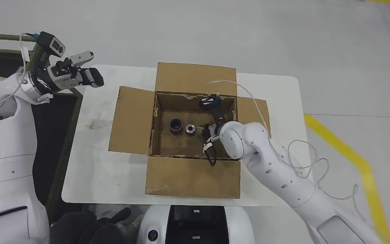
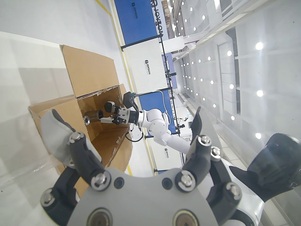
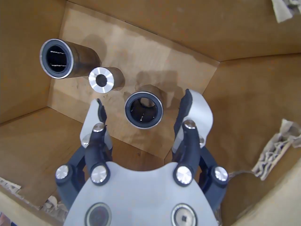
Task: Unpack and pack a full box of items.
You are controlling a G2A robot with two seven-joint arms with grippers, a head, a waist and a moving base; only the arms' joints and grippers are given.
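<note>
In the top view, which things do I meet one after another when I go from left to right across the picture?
left gripper → left flap of the cardboard box → large dark cylinder → small silver cylinder → right gripper

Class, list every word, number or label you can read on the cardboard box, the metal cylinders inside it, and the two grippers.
On the cardboard box: none on the faces that show.
On the metal cylinders: none; bare metal.
On the left gripper and right gripper: none.
</note>
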